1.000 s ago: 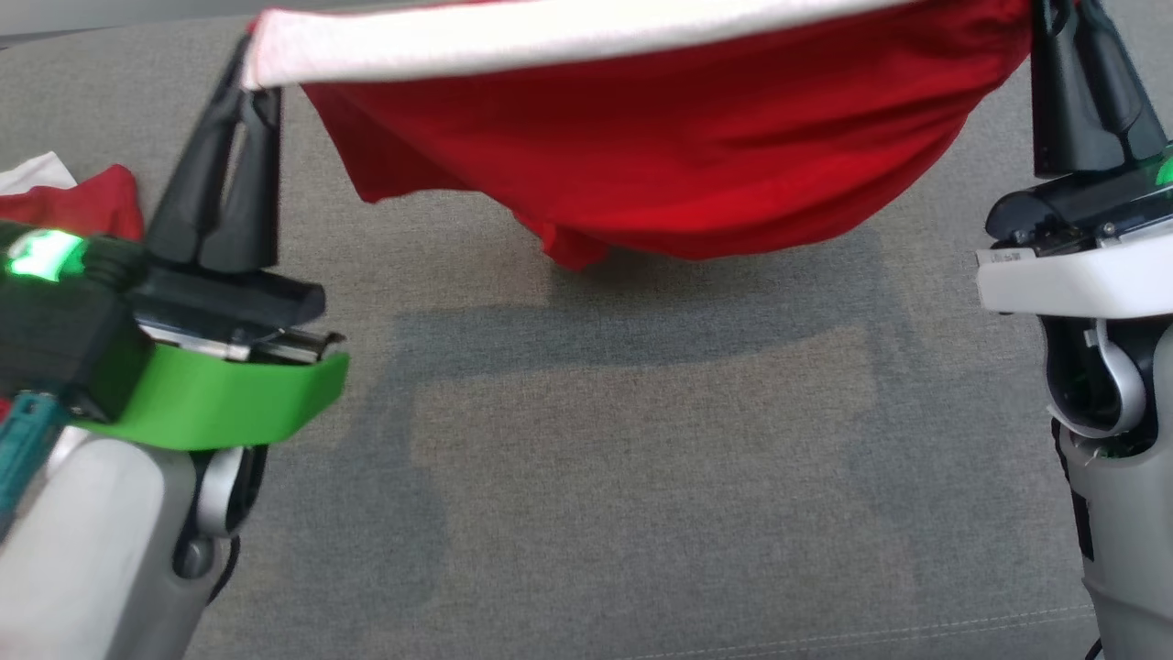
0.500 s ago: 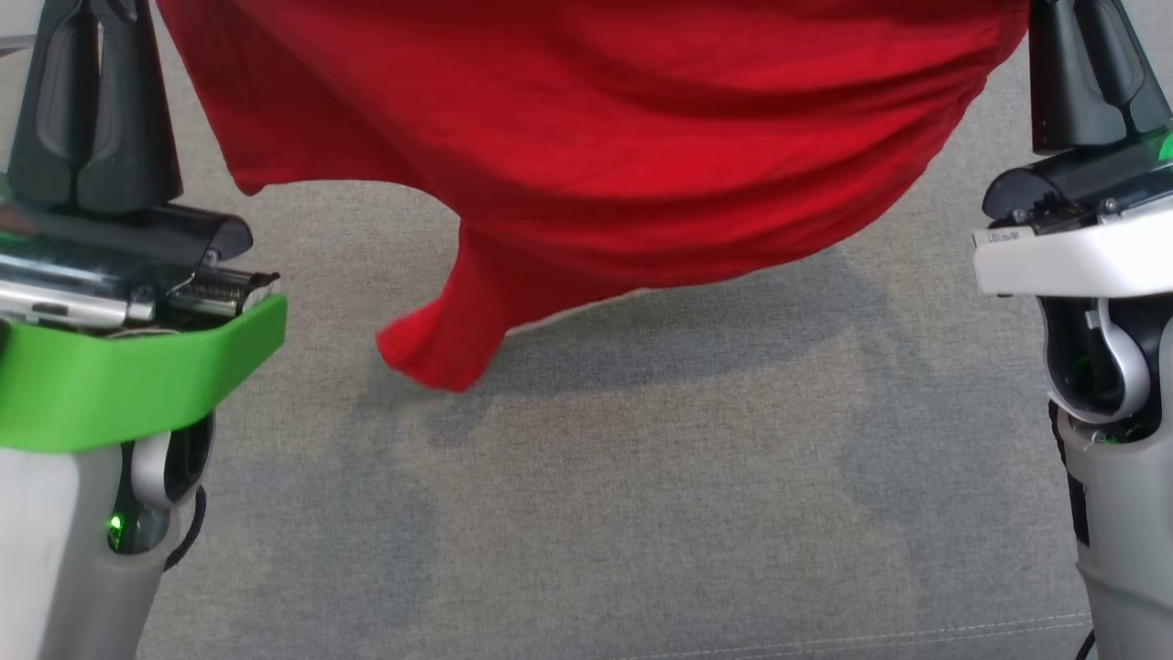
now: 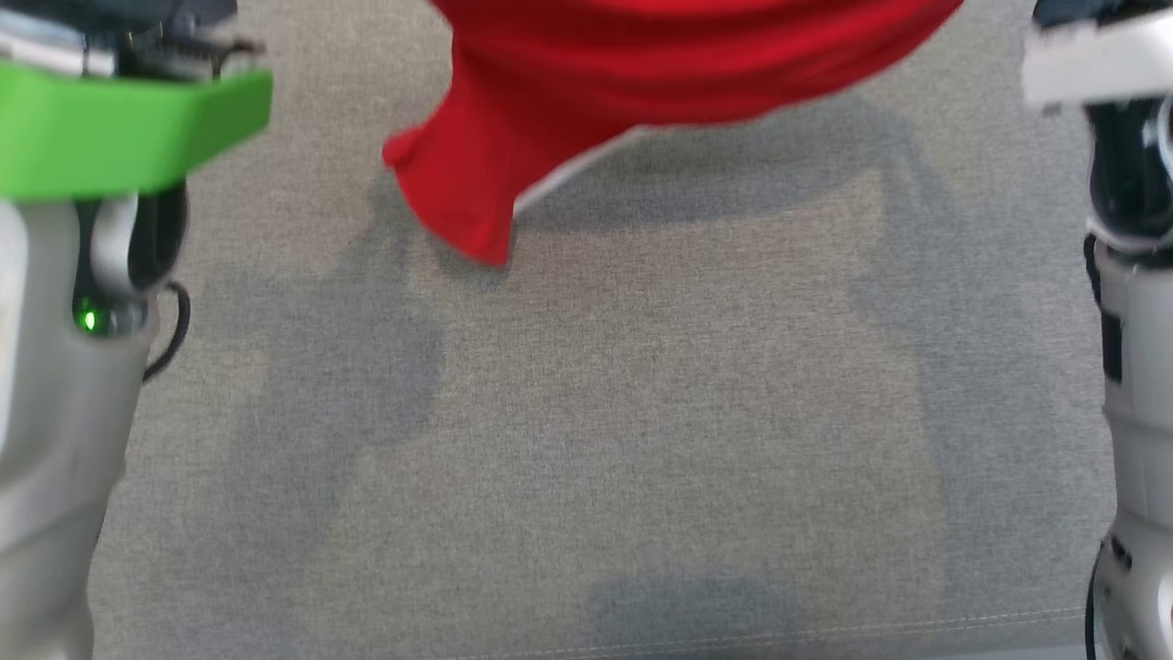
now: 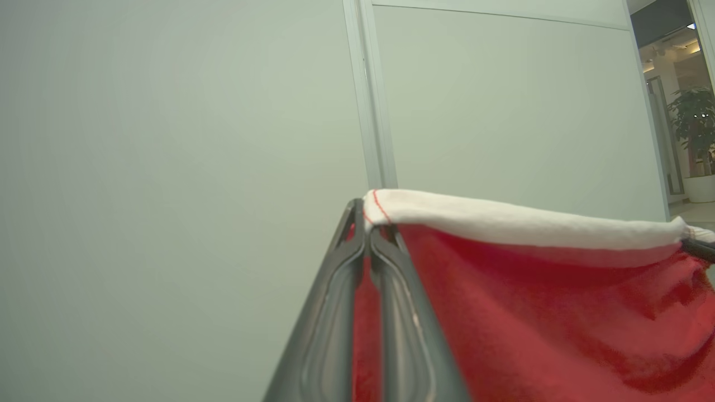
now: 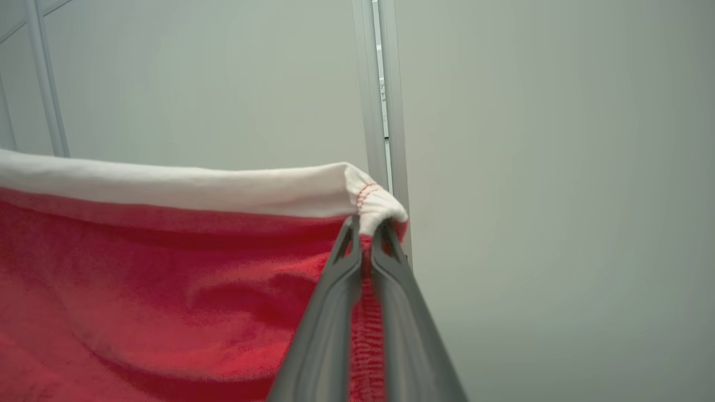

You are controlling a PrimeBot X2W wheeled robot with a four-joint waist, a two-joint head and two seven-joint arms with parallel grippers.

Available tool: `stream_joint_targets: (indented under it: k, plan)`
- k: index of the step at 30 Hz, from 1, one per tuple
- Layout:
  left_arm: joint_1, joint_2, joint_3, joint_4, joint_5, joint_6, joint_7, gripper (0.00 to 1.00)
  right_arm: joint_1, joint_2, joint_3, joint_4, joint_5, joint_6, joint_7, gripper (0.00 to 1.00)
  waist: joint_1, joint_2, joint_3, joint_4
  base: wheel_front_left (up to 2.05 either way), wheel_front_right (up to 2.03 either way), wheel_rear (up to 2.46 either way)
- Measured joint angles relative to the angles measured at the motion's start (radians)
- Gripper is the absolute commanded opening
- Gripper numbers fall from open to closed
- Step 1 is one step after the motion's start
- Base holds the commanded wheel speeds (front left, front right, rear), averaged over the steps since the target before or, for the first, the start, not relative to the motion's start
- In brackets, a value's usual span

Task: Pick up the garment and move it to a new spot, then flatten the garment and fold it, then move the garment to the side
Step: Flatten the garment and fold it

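Garment (image 4: 530, 312) hung taut between both arms, left gripper (image 4: 368, 223) and right gripper (image 5: 366, 228) each pinched tight on one corner of its white hem band (image 5: 167, 190). Soft red knit, sagging, one sleeve (image 3: 458, 192) dangling over grey woven surface (image 3: 641, 412). Pale wall panels (image 4: 167, 111) beyond.

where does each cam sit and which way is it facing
Head view: on the head, looking down at the grey surface and hanging garment; left forearm and right forearm at the edges.
Left wrist view: on the left wrist, looking along the left gripper, shut on the garment, toward a wall.
Right wrist view: on the right wrist, looking along the right gripper, shut on the garment, toward the wall.
Shared: both wrist views show its white band.
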Motion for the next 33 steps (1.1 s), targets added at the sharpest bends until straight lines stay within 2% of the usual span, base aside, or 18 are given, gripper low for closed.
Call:
stream_joint_targets:
  k: [8, 13, 17, 23, 27, 33]
  plan:
    - [-0.271, -0.098, -0.021, 0.354, -0.018, -0.100, -0.060, 0.00, -0.291, 0.007, 0.023, 0.274, 0.008, 0.000, -0.117, 0.00, 0.0001, 0.0000, 0.070, 0.017, 0.00, 0.00, 0.00]
    - [-0.394, -0.142, -0.007, 0.586, -0.038, -0.146, -0.082, 0.00, -0.434, 0.050, 0.034, 0.489, 0.018, 0.000, -0.238, 0.00, 0.0001, 0.0000, 0.073, 0.017, 0.00, 0.00, 0.00]
    - [-0.454, -0.182, 0.010, 0.745, -0.062, -0.172, -0.089, 0.00, -0.513, 0.084, 0.016, 0.606, 0.025, 0.000, -0.267, 0.00, 0.0001, 0.0000, 0.072, 0.014, 0.00, 0.00, 0.00]
    - [-0.458, -0.232, 0.019, 0.944, -0.108, -0.198, -0.092, 0.00, -0.505, 0.113, 0.011, 0.691, 0.017, 0.000, -0.269, 0.00, 0.0000, 0.0000, 0.086, 0.017, 0.00, 0.00, 0.00]
    - [-0.426, -0.254, 0.033, 0.985, -0.126, -0.206, -0.092, 0.00, -0.446, 0.114, 0.021, 0.720, 0.021, 0.000, -0.269, 0.00, 0.0000, 0.0000, 0.096, 0.023, 0.00, 0.00, 0.00]
    - [-0.239, -0.290, 0.053, 0.980, -0.123, -0.210, -0.092, 0.00, -0.244, 0.089, 0.070, 0.696, 0.071, 0.000, -0.269, 0.00, 0.0000, 0.0000, 0.107, 0.039, 0.00, 0.00, 0.00]
